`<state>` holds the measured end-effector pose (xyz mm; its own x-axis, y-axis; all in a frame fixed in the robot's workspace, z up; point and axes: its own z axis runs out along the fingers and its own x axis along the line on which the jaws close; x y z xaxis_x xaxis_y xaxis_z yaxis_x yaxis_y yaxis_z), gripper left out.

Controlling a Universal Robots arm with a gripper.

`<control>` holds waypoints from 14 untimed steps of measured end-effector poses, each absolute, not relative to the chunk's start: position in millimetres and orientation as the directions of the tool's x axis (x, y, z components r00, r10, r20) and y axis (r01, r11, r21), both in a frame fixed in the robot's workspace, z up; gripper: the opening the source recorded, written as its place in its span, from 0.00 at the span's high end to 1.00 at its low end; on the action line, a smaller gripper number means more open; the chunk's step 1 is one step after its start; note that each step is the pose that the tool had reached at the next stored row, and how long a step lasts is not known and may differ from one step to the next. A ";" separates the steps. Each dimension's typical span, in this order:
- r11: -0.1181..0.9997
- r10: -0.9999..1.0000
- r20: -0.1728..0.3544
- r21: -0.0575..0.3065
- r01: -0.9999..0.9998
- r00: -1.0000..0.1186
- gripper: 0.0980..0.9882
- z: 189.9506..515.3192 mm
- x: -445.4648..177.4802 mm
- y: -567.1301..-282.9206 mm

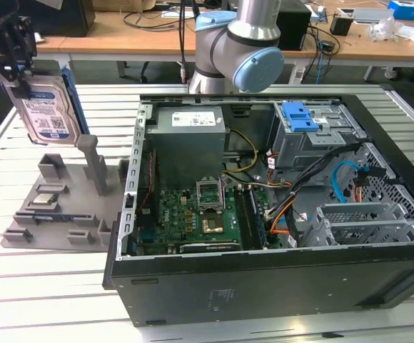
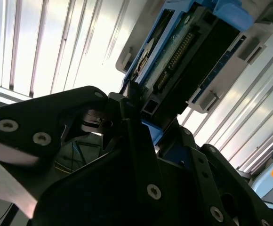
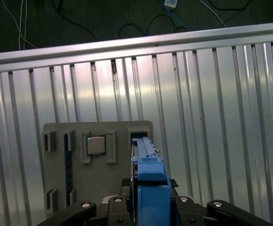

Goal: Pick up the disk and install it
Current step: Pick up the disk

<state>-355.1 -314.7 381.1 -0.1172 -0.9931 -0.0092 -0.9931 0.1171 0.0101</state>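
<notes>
The disk is a silver hard drive with a white-and-blue label and blue side rails. It hangs upright at the exterior view's left, lifted above the grey holder tray. My gripper is shut on its upper end. In the second wrist view the black fingers clamp the disk, whose circuit side and blue rail show. Edge-on in the first wrist view, the disk rises from my gripper over the holder tray.
The open computer case lies on the slatted metal table, with a blue-topped grey drive bay at its far right. A small square silver chip sits in the holder tray. The arm's base stands behind the case.
</notes>
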 end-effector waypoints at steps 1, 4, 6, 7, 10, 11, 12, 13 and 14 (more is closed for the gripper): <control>0.117 -0.993 -0.009 0.010 -0.993 -0.117 0.70 382.4 -355.1 -314.7; 0.117 -0.993 -0.009 0.010 -0.993 -0.117 0.70 387.4 -355.1 -314.7; 0.117 -0.993 -0.009 0.010 -0.993 -0.117 0.70 390.3 -355.1 -314.7; 0.117 -0.993 -0.009 0.010 -0.993 -0.117 0.70 391.4 -355.1 -314.7; 0.117 -0.993 -0.009 0.010 -0.993 -0.117 0.70 395.3 -355.1 -314.7; 0.117 -0.993 -0.009 0.010 -0.993 -0.117 0.70 396.9 -355.1 -314.7; 0.117 -0.993 -0.009 0.010 -0.993 -0.117 0.70 397.8 -355.1 -314.7; 0.117 -0.993 -0.009 0.010 -0.993 -0.117 0.70 399.4 -355.1 -314.7; 0.117 -0.993 -0.009 0.010 -0.993 -0.117 0.70 400.7 -355.1 -314.7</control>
